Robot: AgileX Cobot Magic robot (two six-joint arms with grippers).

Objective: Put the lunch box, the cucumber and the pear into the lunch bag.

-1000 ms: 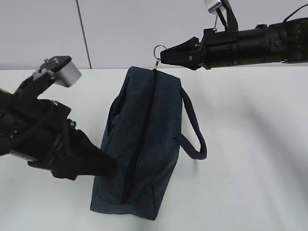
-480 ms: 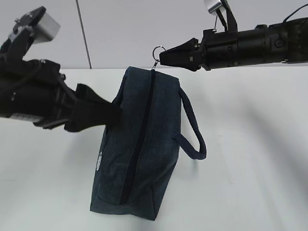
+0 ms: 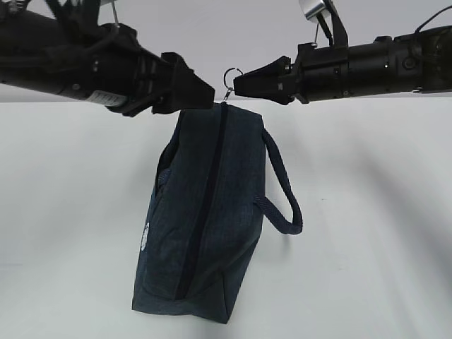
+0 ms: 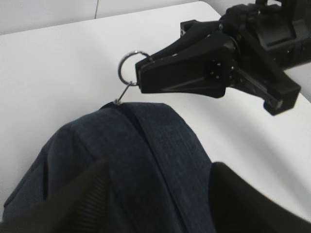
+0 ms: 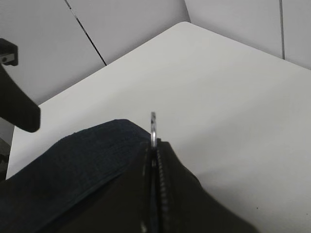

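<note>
No readable text, small pale mark on lunch bag side illegible

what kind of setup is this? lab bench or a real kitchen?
Most likely a lab or test bench, not a kitchen. A bare white table against plain pale wall panels, with only the lunch bag on it. The left gripper and the right gripper work over it.

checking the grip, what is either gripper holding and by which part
The right gripper pinches the lunch bag by its zipper's ring pull; the left gripper holds nothing.
</note>
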